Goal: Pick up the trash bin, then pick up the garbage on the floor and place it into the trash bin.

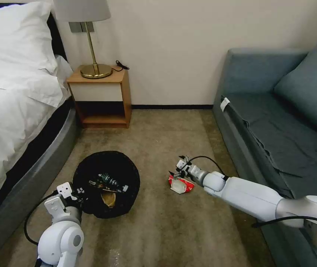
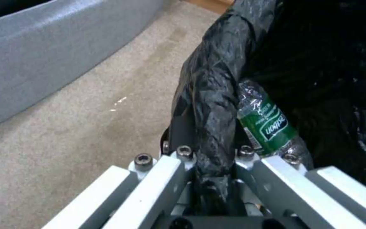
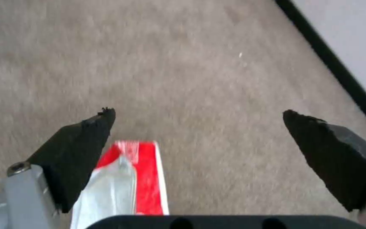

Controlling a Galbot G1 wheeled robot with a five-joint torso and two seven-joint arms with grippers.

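Our right gripper [image 3: 198, 143] has its jaws spread wide, low over the carpet [image 3: 183, 63], with the red-and-white wrapper [image 3: 136, 178] lying just inside one black pad [image 3: 77, 149] and off-centre in the gap. We judge the jaws are held apart so they can straddle the wrapper before closing, and that a small sideways shift would centre it first.

Our left gripper [image 2: 214, 159] is clamped on the rim of the bin [image 1: 106, 183], pinching the black bag [image 2: 213, 95] folded over the edge. That hold keeps the bin in reach as we work.

Inside the bin lie the bottle [image 2: 267, 124] with its green label and a yellow-gold wrapper [image 1: 108, 198].

In the head view, the red wrapper [image 1: 180, 184] sits on the floor well apart from the bin, between it and the sofa [image 1: 277, 122].
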